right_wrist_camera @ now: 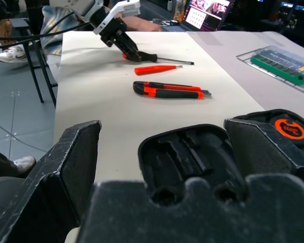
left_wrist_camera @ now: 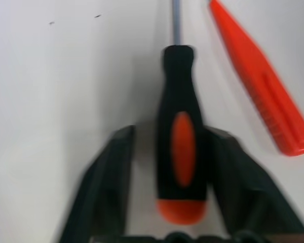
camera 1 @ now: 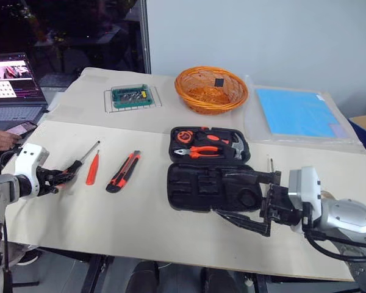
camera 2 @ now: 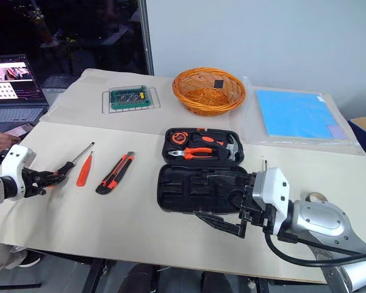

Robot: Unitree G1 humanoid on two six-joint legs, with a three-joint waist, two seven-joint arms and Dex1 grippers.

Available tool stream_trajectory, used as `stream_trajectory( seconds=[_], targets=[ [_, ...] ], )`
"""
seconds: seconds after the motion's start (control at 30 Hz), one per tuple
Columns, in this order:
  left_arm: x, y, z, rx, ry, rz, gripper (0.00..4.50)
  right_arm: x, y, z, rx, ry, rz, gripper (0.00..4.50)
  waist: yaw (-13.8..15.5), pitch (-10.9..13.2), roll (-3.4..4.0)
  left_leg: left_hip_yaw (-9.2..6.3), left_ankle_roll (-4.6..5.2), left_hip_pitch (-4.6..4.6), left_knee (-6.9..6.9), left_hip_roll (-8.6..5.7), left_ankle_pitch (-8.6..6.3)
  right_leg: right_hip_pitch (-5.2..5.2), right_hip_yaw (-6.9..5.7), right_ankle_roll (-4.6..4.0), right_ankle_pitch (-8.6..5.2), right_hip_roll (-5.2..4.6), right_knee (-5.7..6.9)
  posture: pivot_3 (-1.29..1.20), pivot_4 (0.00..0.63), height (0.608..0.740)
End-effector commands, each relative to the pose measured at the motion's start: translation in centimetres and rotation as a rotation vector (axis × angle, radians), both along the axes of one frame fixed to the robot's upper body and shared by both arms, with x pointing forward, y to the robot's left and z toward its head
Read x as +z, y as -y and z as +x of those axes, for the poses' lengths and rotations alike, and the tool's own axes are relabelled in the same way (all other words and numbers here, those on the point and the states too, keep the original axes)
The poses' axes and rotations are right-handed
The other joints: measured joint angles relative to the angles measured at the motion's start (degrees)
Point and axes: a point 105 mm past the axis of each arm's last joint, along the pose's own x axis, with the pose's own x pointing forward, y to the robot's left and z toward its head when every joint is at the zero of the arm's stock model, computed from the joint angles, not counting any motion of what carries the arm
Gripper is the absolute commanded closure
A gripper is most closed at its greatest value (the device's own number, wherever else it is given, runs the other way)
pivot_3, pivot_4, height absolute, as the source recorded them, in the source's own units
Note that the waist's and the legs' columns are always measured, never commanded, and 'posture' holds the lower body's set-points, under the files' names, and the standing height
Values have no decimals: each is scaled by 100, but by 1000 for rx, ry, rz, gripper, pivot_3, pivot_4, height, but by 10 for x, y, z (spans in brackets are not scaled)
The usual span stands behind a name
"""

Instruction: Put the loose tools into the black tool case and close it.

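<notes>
Screwdriver (left_wrist_camera: 181, 131) lies on the table between your left gripper's (camera 1: 57, 181) part-closed fingers, not visibly clamped; light, rigid, rubbery handle, so you pinch it mid-handle; right gripper (camera 2: 235, 215) gapes empty.

Table (camera 1: 79, 220): we see one broad top covered in pale beige sheeting, a seam running across it.
Near side, our left: a black-handled screwdriver (camera 1: 79, 160), an all-orange screwdriver (camera 1: 93, 169) just beside it, then an orange-and-black utility knife (camera 1: 123, 172).
Centre: the black tool case (camera 1: 208, 170) lies open, both halves flat on the top.
Far side: a wire rack (camera 1: 132, 98) bearing a green tray, an orange wicker basket (camera 1: 211, 90), a blue sheet (camera 1: 296, 112).
Left corner: a laptop (camera 1: 13, 85).
</notes>
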Motion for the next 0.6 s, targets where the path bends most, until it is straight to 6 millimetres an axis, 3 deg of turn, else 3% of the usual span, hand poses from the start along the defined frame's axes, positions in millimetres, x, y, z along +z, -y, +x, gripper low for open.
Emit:
stream_trajectory(
  seconds=[0.03, 0.2, 0.33, 0.47, 0.6],
  targets=[
    [75, 40, 4, -225, 268, -49, 3565, 10, 11, -4, -59, 51, 31, 0, 26, 1, -19, -3, 4, -5, 2, 1, 3, 0, -5, 0, 0, 0, -1, 0, 150, 740],
    [85, 128, -1, -560, 266, 19, 3565, 5, 40, -4, -188, 54, 22, 0, 67, 1, -17, -7, 6, -12, 18, -5, 5, 24, -20, 12, 4, -8, -6, 0, 150, 740],
    [70, 190, 0, -794, 165, 122, 3565, 5, 71, -6, -314, 56, -8, 0, 31, 0, -13, -14, 6, 14, 27, -4, 5, 59, -21, 17, 4, 2, -6, 0, 150, 740],
    [61, 226, 21, -901, 166, 237, 3565, 4, 94, -14, -395, 44, -62, 0, 35, 0, 0, -22, 17, 32, 34, -8, 11, 83, -21, 19, 2, 5, -6, 0, 150, 740],
    [41, 257, 27, -1089, 142, 354, 3565, 4, 110, -24, -450, 29, -95, 0, -8, -3, 14, -27, 25, 30, 44, -10, 14, 84, -15, 26, -2, 9, -6, 0, 150, 740]
  ],
)
